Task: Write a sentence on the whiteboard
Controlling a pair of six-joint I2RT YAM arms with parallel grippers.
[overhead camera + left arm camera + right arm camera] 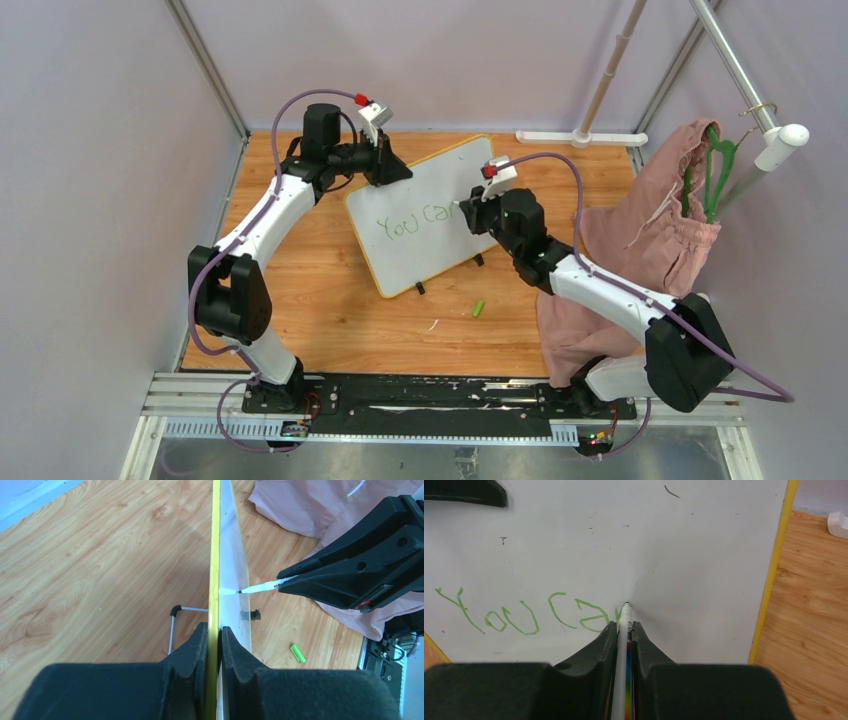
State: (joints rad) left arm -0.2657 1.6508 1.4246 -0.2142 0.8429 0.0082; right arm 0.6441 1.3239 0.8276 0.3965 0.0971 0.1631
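On glossy whiteboard [704,545], loopy green sentence [526,616]

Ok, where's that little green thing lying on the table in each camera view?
Top external: little green thing on the table, below the whiteboard, centre-right.
Left wrist: lower right, right of the board's edge.
Right wrist: not in it.
Shared landmark: the board's yellow rim.

This is a robotics lab test cell: a wooden tabletop [330,320] is boxed in on three sides by plain pale wall panels [90,150] on metal frame posts [205,60], with two cabled robot arms [265,215] bolted to a black rail [430,392] at the tabletop's near edge.
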